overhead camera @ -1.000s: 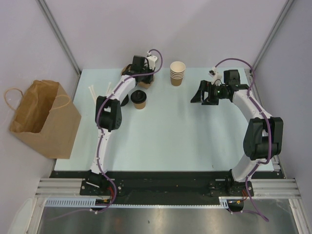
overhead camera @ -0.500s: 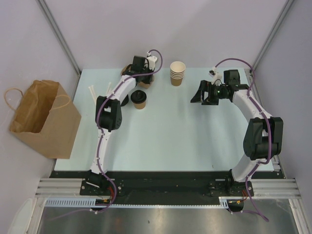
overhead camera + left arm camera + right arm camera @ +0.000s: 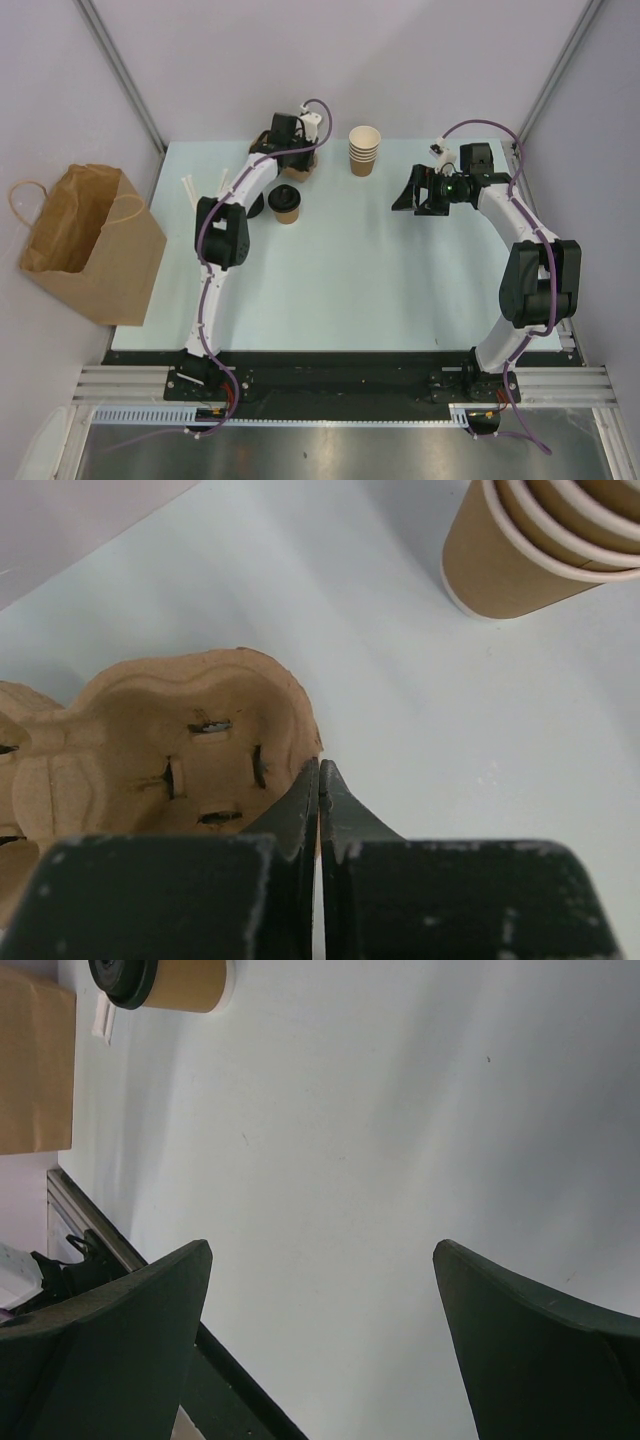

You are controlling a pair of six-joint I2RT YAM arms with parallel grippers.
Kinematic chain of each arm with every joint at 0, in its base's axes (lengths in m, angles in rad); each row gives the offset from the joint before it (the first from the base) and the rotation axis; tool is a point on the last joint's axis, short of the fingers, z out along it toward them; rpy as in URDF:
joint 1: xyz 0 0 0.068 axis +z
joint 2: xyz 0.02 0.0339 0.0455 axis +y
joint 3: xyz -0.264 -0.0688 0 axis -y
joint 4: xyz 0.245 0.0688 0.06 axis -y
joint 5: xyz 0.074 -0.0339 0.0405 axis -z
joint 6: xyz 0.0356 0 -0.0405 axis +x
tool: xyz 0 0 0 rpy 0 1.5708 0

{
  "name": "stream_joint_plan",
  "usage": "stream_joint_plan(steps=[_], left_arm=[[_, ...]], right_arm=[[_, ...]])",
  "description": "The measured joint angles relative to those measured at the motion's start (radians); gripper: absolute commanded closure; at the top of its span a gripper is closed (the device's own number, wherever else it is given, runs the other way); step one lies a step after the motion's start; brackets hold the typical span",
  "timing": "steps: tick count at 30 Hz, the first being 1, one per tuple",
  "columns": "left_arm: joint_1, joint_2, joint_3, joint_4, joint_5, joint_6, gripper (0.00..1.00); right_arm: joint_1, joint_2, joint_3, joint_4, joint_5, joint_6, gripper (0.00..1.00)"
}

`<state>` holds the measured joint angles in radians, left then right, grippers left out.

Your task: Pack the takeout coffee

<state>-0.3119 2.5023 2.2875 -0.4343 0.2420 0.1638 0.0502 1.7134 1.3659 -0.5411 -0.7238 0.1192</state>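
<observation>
Left wrist view: left hand (image 3: 318, 780) closed, fingers pressed together on the thin rim of the pulp cup carrier (image 3: 180, 740), apparently pinching it, with no gap visible. Cup stack (image 3: 530, 550) at 1 o'clock in that view, apart from the carrier.

Right wrist view: right hand (image 3: 320, 1250) spread wide over bare counter (image 3: 350, 1110), holding nothing.

Takeout coffee (image 3: 175, 978) far off at 11 o'clock there, lid on. From the top external view, upright at about 10 o'clock from the counter's middle, free of both hands, just nearer than the carrier at 11 o'clock. Paper bag (image 3: 85, 240) off the counter's edge at 9 o'clock, mouth open. Right hand out at 2 o'clock, well apart from everything.

Step in hand, as a judgement: bringing the carrier into place for the coffee. To do it well:
- Hold the pinch firm but lift only a little, given a pulp rim likely to flex or tear.
- Draw toward 5 o'clock, steering wide of the coffee to avoid tipping it.
- Stop with an empty well facing up, close beside the cup.
- Then take the coffee by its paper wall below the lid, never by the lid alone, and lower it straight down.
</observation>
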Motion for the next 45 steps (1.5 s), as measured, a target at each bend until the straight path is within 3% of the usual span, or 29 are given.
stream_joint_plan(steps=[10, 12, 13, 15, 28, 31, 38, 45], left_arm=[[-0.022, -0.093, 0.000, -0.011, 0.043, -0.052, 0.98], [-0.025, -0.107, 0.005, -0.012, 0.042, -0.051, 0.80], [-0.026, -0.109, 0.010, -0.013, 0.040, -0.051, 0.66], [-0.029, -0.109, 0.016, -0.014, 0.027, -0.048, 0.62], [-0.013, -0.087, 0.016, -0.052, -0.055, -0.059, 0.70], [0.009, -0.083, 0.016, -0.085, -0.044, -0.042, 0.65], [0.079, -0.095, -0.022, -0.171, 0.081, 0.165, 0.62], [0.116, -0.103, -0.051, -0.234, 0.148, 0.425, 0.69]], right_arm=[[0.000, 0.002, 0.000, 0.014, -0.011, 0.006, 0.02], [0.000, 0.002, 0.000, 0.016, -0.013, 0.008, 0.01], [0.000, 0.002, 0.000, 0.016, -0.014, 0.008, 0.02], [0.000, 0.002, 0.000, 0.016, -0.014, 0.010, 0.02], [0.000, 0.002, 0.000, 0.016, -0.015, 0.010, 0.01], [0.000, 0.002, 0.000, 0.015, -0.015, 0.010, 0.01], [0.000, 0.002, 0.000, 0.015, -0.015, 0.007, 0.01], [0.000, 0.002, 0.000, 0.015, -0.015, 0.007, 0.01]])
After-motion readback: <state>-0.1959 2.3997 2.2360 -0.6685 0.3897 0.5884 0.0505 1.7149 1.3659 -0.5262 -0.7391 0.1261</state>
